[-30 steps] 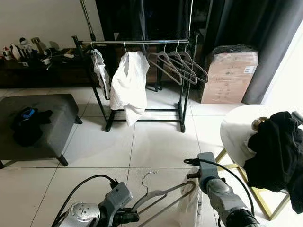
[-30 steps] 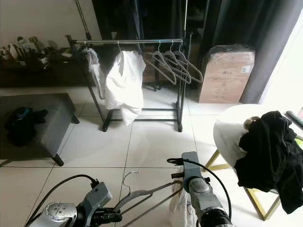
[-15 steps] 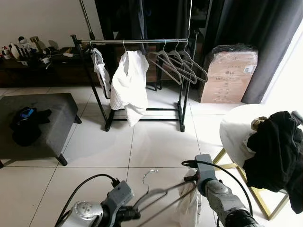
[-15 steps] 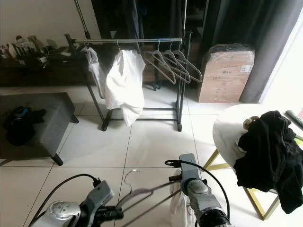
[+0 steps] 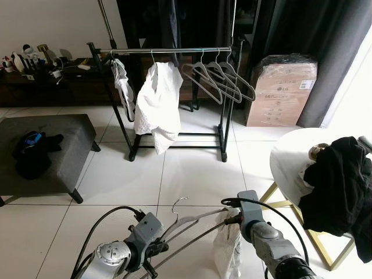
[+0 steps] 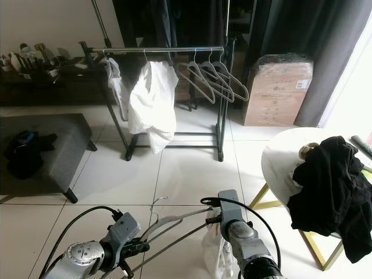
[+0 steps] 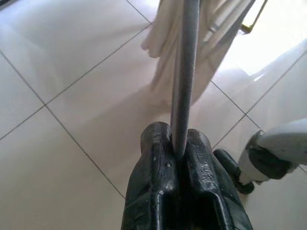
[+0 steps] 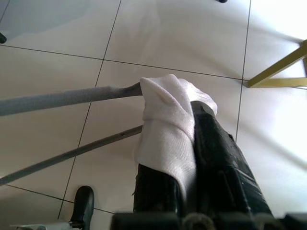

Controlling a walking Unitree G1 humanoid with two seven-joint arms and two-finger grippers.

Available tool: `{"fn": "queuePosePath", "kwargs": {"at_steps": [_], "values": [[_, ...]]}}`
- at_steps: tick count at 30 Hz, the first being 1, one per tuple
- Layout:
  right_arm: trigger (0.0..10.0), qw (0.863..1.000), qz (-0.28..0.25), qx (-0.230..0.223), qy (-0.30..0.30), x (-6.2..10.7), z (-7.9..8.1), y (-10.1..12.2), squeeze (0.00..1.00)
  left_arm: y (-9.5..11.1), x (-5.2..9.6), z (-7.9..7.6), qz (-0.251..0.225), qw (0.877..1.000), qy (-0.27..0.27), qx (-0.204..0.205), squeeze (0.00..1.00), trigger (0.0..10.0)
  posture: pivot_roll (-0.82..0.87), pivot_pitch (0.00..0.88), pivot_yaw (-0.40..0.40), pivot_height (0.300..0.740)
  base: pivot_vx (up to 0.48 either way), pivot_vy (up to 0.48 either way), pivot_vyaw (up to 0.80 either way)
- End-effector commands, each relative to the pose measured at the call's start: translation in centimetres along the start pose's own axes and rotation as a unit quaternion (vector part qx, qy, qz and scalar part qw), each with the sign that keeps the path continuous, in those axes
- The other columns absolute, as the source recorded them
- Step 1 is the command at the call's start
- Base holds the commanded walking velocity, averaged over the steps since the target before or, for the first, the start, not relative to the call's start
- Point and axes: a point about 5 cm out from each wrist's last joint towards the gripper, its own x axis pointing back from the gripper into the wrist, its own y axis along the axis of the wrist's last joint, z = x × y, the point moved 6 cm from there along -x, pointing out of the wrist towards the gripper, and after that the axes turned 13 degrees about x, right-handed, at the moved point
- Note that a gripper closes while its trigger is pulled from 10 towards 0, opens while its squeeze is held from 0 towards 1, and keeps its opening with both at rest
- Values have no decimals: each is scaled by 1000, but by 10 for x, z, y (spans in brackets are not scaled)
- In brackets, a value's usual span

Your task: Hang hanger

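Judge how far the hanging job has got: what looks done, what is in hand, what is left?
Done: the white garment is draped over one end of the grey hanger. In hand: the left end effector is shut on the hanger's arm, and the right end effector pinches the garment. Left: the hook is not yet on the rack's rail, which stands across the tiled floor.

Looks like someone's home, a living room or bedroom corner: white tile floor (image 5: pixel 192 174), clothes rack (image 5: pixel 168 52) at 12 o'clock, grey ottoman (image 5: pixel 52 145) at 10, dark curtains (image 5: pixel 325 35) and a cardboard box (image 5: pixel 282 93) at 1.
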Motion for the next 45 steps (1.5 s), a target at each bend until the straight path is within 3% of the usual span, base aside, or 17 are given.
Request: {"fn": "queuePosePath", "kwargs": {"at_steps": [1, 8, 16, 18, 21, 29, 36, 41, 42, 45], "values": [[10000, 1000, -8, 0, 1, 0, 1, 7, 0, -6, 5, -10, 15, 999, -36, 8, 0, 10000, -42, 82, 28, 740, 0, 0, 0], [10000, 1000, -10, -3, 3, 0, 1, 9, 0, -20, 21, -28, 62, 991, -120, 22, 0, 10000, -39, 81, 27, 740, 0, 0, 0], [10000, 1000, -11, -4, 4, 0, 2, 9, 0, -11, 19, -28, 49, 991, -122, 25, 0, 10000, -44, 80, 28, 740, 0, 0, 0], [10000, 1000, -11, -4, 4, 0, 2, 9, 0, -8, 16, -28, 40, 993, -113, 21, 0, 10000, -43, 80, 28, 740, 0, 0, 0], [10000, 1000, -11, -5, 2, 0, 1, 10, 0, 0, 7, -14, 19, 998, -64, 17, 0, 10000, -43, 81, 27, 740, 0, 0, 0], [10000, 1000, -10, -7, 4, 0, 2, 9, 0, 0, 4, -16, 12, 998, -59, 22, 0, 10000, -43, 83, 30, 740, 0, 0, 0], [10000, 1000, -9, -8, 2, 0, 2, 9, 0, 2, 1, 19, 10, 999, 47, 16, 0, 10000, -42, 83, 30, 740, 0, 0, 0], [10000, 1000, -9, -8, 1, 0, 1, 9, 0, -1, 4, 4, 24, 999, -4, 25, 0, 10000, -42, 82, 30, 740, 0, 0, 0], [10000, 1000, -9, -8, 1, 0, 1, 8, 0, -4, 8, -6, 34, 998, -41, 27, 0, 10000, -42, 83, 29, 740, 0, 0, 0], [10000, 1000, -9, -7, 1, 0, 1, 8, 0, -10, 14, -17, 50, 995, -81, 23, 0, 10000, -42, 83, 29, 740, 0, 0, 0]]}}
